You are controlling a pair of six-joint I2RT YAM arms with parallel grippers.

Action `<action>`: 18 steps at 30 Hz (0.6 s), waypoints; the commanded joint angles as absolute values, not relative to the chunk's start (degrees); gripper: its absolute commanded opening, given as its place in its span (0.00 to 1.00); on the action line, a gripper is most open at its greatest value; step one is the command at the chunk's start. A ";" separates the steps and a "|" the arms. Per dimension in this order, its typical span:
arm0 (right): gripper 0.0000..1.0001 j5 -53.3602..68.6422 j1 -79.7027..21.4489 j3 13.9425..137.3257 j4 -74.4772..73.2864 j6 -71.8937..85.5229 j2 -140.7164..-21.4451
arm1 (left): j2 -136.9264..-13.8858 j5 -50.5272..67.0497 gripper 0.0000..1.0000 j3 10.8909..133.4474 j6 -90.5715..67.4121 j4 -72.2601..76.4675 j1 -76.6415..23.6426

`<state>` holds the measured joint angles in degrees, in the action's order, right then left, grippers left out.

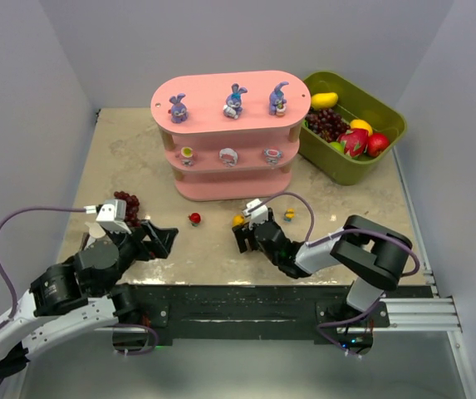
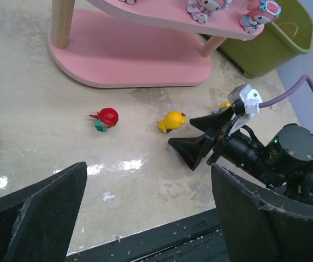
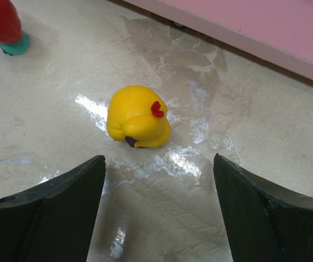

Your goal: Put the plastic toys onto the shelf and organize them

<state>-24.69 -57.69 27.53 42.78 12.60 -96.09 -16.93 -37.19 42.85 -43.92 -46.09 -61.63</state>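
The pink shelf [image 1: 225, 133] stands at the back middle. Three purple-blue bunnies [image 1: 235, 101] stand on its top board and three pink-and-white toys [image 1: 228, 155] on the middle board. On the table in front lie a red toy [image 1: 194, 219], a yellow toy [image 1: 238, 220] and a small orange-yellow one [image 1: 289, 214]. My right gripper [image 1: 242, 237] is open and low, just short of the yellow toy [image 3: 137, 117], which lies ahead of the fingertips. My left gripper [image 1: 159, 239] is open and empty, left of the red toy [image 2: 107, 117].
An olive-green bin [image 1: 337, 170] with fake fruit stands right of the shelf. A dark red grape bunch [image 1: 128, 204] lies on the table by my left gripper. The table's front edge runs right below both grippers.
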 commanded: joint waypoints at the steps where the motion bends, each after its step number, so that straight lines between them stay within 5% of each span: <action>1: 0.82 -23.29 -57.66 25.23 54.83 8.79 -97.91 | -16.00 -37.09 0.99 42.98 -42.01 -43.51 -61.70; 18: 0.69 -24.34 -57.66 27.07 68.12 6.15 -110.65 | -14.50 -38.05 0.99 42.28 -42.63 -43.77 -61.70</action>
<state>-22.87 -57.71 26.46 66.78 7.73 -109.19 -15.62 -36.82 42.35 -43.29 -45.43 -61.63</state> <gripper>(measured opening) 0.708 0.994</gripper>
